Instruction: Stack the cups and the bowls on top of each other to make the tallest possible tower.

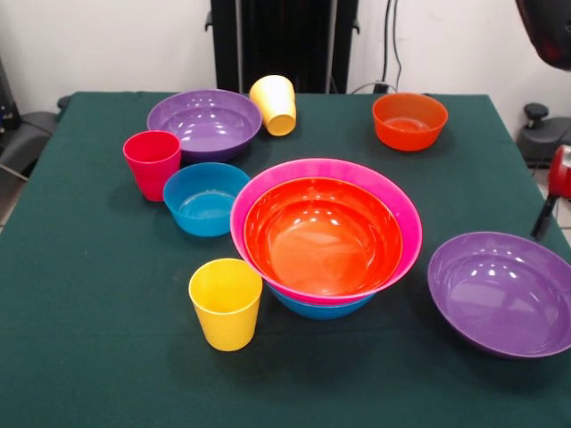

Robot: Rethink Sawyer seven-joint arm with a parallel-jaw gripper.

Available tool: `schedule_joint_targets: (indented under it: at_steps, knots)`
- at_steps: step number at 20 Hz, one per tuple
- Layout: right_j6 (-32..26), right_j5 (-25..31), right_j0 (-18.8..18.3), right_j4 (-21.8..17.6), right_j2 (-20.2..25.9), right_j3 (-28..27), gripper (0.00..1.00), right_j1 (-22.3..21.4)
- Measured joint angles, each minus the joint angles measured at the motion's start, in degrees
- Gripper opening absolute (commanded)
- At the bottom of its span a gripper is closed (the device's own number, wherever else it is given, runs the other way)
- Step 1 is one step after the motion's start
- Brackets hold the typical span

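I see a green-clothed counter (80, 357), a white wall (107, 40) behind it, and black cables (393, 45) hanging down.

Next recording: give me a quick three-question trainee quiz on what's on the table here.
1. True or false: the orange bowl inside the pink bowl holds a cup.
2. Which cup lies on its side? A) red cup B) far yellow cup C) near yellow cup
3. What colour is the bowl under the pink bowl?

Key: 1 false, it is empty; 2 B; 3 blue.
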Motion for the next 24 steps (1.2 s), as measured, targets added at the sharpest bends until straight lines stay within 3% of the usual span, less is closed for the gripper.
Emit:
schedule_joint_targets:
  at_steps: [8,24]
  knots:
    - [0.0,1.1,1.2,2.8,-1.9,-2.2,1.00,2.0]
    - [0.0,5.0,1.2,6.4,-6.4,-14.1,1.00,8.1]
